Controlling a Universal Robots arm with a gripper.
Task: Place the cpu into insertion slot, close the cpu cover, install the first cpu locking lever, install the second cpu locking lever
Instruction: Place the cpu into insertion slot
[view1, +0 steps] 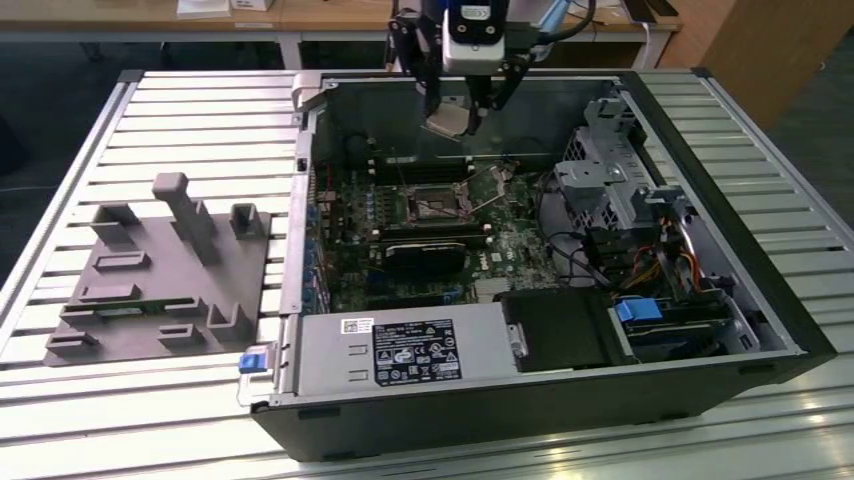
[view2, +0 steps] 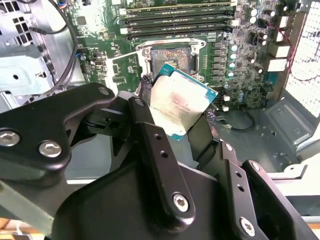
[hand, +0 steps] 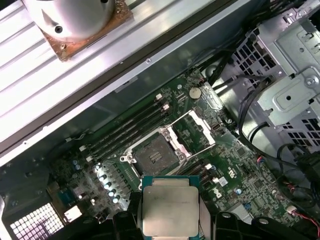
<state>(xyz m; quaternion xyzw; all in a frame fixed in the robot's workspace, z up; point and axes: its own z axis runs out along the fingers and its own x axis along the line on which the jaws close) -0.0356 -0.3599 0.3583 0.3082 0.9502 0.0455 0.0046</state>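
Silvery-beige cpu (view1: 450, 122), one only, clamped in the gripper (view1: 462, 110) over the open computer case (view1: 534, 400).
Exterior view: the single insertion slot (view1: 434, 207) lies below the gripper, well apart from it, on the green board (view1: 514, 250). Second wrist view: two black fingers (view2: 147, 125) pinch the chip's edges. Its pale square metal face, bordered in teal-green, is tilted, with the dark-centred insertion slot (view2: 170, 59) beyond it. First wrist view: one cpu cover (hand: 192, 131) is swung open just beside the insertion slot (hand: 152, 152), beyond the gripper's held chip.
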